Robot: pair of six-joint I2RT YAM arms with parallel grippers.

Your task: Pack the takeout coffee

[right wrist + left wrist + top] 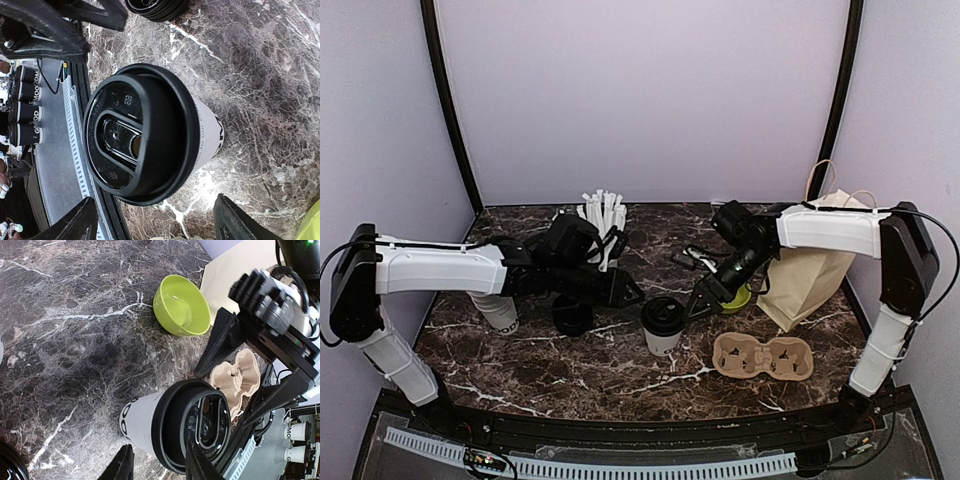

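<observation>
One takeout coffee (662, 324), a white paper cup with black lettering and a black lid, stands upright mid-table. My left gripper (626, 291) hovers just left of it and above, open; in the left wrist view the cup (167, 426) lies just ahead of the open gripper (160, 467), one finger (200, 465) crossing over the lid. My right gripper (705, 297) hovers just right of the cup, open wide; in the right wrist view the cup (145, 135) sits ahead of the spread gripper (160, 225). Neither gripper holds anything.
A brown cardboard cup carrier (762, 357) lies right of the cup, near the front. A brown paper bag (810, 272) stands at the right. A green bowl (740, 297) sits by the bag. Black lids (572, 318), white cups (500, 312) and a straw cup (603, 225) stand at the left and back.
</observation>
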